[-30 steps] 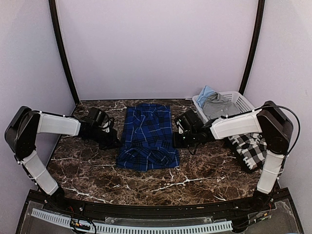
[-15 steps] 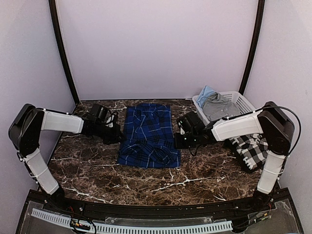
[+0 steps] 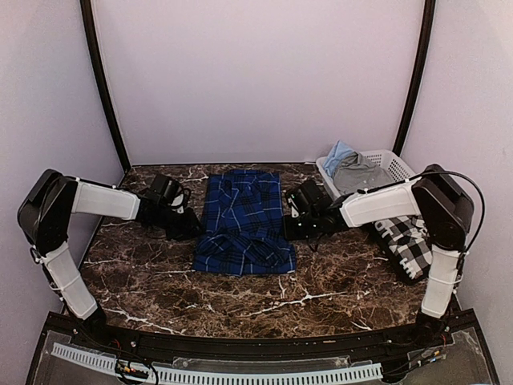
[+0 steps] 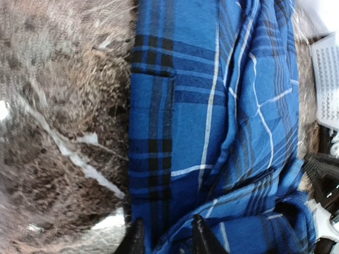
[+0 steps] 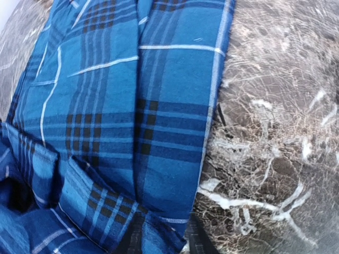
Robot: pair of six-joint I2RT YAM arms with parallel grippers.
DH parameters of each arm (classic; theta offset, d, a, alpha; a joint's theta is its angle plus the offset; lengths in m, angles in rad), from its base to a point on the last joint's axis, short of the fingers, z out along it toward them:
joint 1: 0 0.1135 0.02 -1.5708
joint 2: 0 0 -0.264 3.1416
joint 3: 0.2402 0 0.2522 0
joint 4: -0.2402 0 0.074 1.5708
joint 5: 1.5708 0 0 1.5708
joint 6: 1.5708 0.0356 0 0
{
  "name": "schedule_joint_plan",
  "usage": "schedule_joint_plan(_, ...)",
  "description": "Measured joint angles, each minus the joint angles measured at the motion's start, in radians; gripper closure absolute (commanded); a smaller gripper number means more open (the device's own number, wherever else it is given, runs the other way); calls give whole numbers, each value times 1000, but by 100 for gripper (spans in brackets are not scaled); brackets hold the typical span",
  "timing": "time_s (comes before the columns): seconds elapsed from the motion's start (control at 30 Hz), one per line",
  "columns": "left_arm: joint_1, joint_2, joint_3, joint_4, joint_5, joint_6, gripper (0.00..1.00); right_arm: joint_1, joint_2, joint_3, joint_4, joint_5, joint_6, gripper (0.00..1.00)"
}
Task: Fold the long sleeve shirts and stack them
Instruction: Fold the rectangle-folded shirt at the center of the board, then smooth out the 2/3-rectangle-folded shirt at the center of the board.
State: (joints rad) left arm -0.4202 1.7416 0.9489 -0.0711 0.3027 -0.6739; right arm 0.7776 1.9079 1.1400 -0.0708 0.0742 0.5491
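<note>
The royal blue plaid shirt (image 3: 243, 220) lies partly folded in the middle of the marble table, its lower part bunched. My left gripper (image 3: 192, 227) is at the shirt's left edge. In the left wrist view (image 4: 167, 241) it is open, and its fingertips (image 4: 136, 241) straddle that edge of the blue cloth (image 4: 212, 106). My right gripper (image 3: 287, 227) is at the shirt's right edge. In the right wrist view (image 5: 165, 241) it is open over the hem of the cloth (image 5: 159, 106). The black-and-white check shirt (image 3: 413, 241) lies at the far right.
A white basket (image 3: 401, 168) holding grey and light blue clothes stands at the back right corner. The right arm's forearm reaches across in front of it. Dark marble table (image 3: 240, 301) runs to the near edge.
Both grippers have opened at the blue shirt's sides, the left moving right and a little back, the right moving left. The shirt's lower part has shifted slightly.
</note>
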Motion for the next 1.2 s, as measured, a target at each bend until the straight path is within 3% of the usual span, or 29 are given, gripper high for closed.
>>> schedule_joint_plan(0.1,0,-22,1,-29,-31,4,50,0,-5,13,-15,8,-23,55)
schedule_joint_plan(0.17,1,-53,1,-52,-54,8,42,0,-18,14,-35,14,-25,54)
schedule_joint_plan(0.27,2,-119,1,-84,-84,20,40,0,-65,12,-66,14,-40,53)
schedule_joint_plan(0.43,2,-261,-31,-113,-105,39,42,15,-166,-20,-87,13,-50,54)
schedule_joint_plan(0.83,-66,-549,-306,-124,-56,29,53,167,-283,-139,-175,8,-42,55)
schedule_joint_plan(1.2,-142,-520,-394,-36,-56,2,56,206,-275,-166,-164,1,-20,61)
